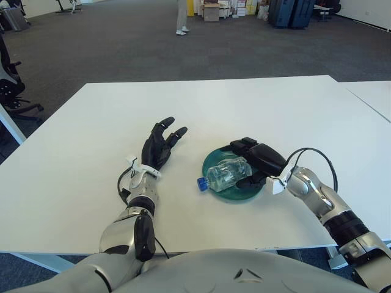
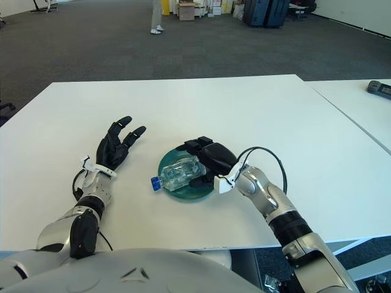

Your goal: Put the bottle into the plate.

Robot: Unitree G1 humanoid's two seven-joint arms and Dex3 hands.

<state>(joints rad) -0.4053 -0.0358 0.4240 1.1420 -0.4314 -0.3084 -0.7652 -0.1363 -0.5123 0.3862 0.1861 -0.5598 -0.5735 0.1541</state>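
Clear, glossy plastic bottle with a blue cap – it lies on a dark green, shiny plate. The desk is smooth matt white; the floor is grey carpet.

Bottle on plate

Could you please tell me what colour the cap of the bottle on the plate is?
The bottle's cap is blue, clearest in the left eye view, poking past the dark green plate's left rim.
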